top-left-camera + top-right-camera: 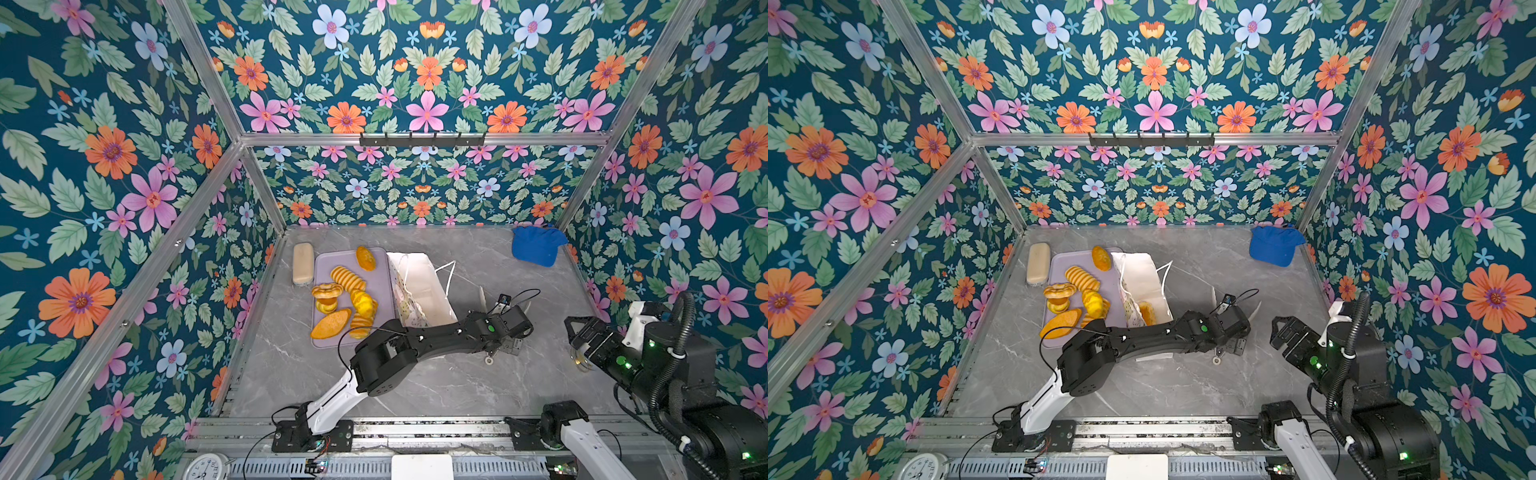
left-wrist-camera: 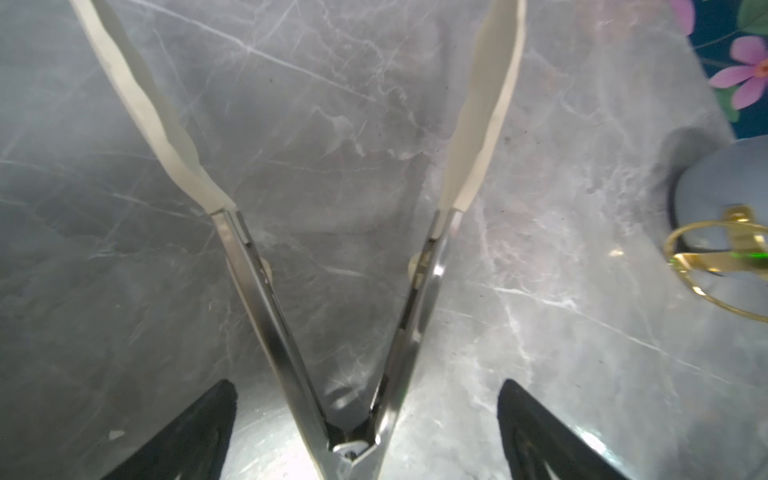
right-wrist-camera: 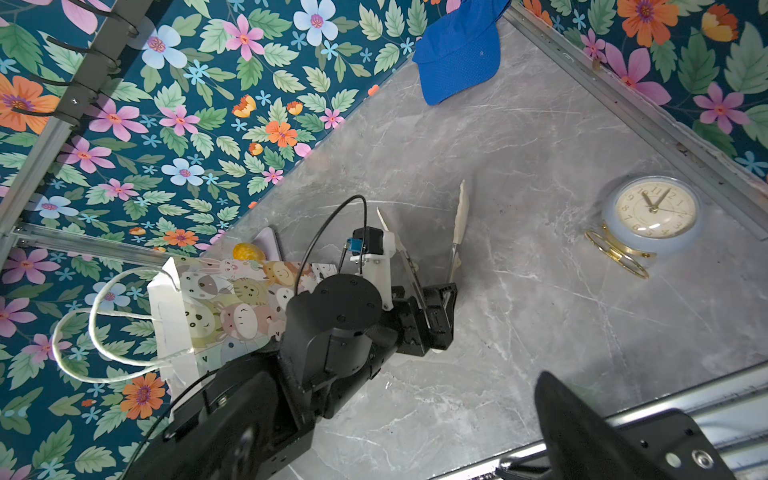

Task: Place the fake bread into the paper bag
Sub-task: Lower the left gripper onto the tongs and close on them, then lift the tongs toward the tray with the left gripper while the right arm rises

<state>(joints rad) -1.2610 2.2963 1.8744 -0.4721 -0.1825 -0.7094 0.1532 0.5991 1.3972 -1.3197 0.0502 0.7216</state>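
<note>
Numbers on two clocks are all I can read here. From my right wrist, the pale blue alarm clock (image 3: pixel 652 220) lying on the grey marble table (image 3: pixel 540 124) shows black hour numerals on a cream dial, 1 to 4 clearest. In a top view, a white clock (image 1: pixel 206 467) at the rig's front edge shows 10, 11 and 12.

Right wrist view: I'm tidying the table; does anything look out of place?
The pale blue alarm clock seems to lie face up on the marble table instead of standing, its gold ring handle flat beside it.
</note>
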